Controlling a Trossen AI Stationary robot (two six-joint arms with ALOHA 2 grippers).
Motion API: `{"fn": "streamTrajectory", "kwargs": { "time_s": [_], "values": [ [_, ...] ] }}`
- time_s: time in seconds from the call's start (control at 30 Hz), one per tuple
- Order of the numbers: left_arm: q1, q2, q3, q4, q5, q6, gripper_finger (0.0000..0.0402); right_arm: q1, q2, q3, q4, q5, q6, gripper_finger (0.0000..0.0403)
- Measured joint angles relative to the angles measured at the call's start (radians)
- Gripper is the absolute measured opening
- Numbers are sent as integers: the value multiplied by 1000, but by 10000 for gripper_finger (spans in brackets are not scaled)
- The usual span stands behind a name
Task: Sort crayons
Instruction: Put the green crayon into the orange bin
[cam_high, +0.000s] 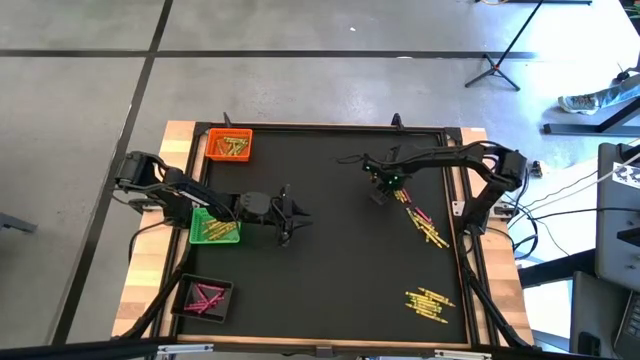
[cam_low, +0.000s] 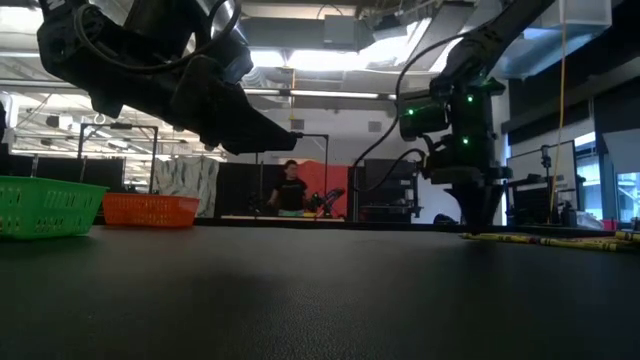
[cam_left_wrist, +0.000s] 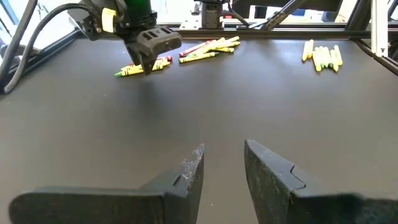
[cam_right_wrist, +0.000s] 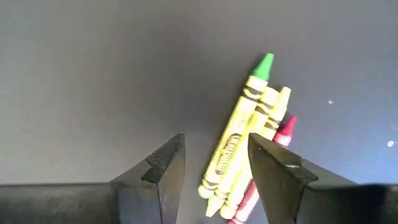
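Crayons (cam_high: 422, 225) lie in a loose line on the black mat at the right, with a second yellow bunch (cam_high: 430, 303) nearer the front. My right gripper (cam_right_wrist: 214, 162) points down, open, over the far end of that line (cam_left_wrist: 142, 68). A green-tipped crayon in a yellow wrapper (cam_right_wrist: 239, 124), two yellow ones and a red one lie flat on the mat below its fingers. My left gripper (cam_left_wrist: 224, 168) hangs open above the mat's middle (cam_high: 290, 215), to the right of the green tray (cam_high: 214, 228), with nothing between its fingers.
An orange tray (cam_high: 229, 145) with crayons stands at the far left, and a black tray (cam_high: 205, 297) with pink crayons at the near left. The mat's raised frame (cam_high: 460, 215) runs close behind the right arm. A person (cam_low: 290, 190) stands in the room beyond the table.
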Motion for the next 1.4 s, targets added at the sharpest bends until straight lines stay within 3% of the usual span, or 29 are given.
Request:
{"fn": "streamTrajectory", "kwargs": {
  "time_s": [0.37, 1.03, 1.4],
  "values": [
    [0, 0, 0, 0, 0, -2, 99, -3, 0, -9, 36, -55, 0, 172],
    [0, 0, 0, 0, 0, -3, 99, -24, 9, -10, 49, 5, -11, 172],
    [0, 0, 0, 0, 0, -3, 99, -22, 39, -8, 69, -91, -30, 172]
  ]
}}
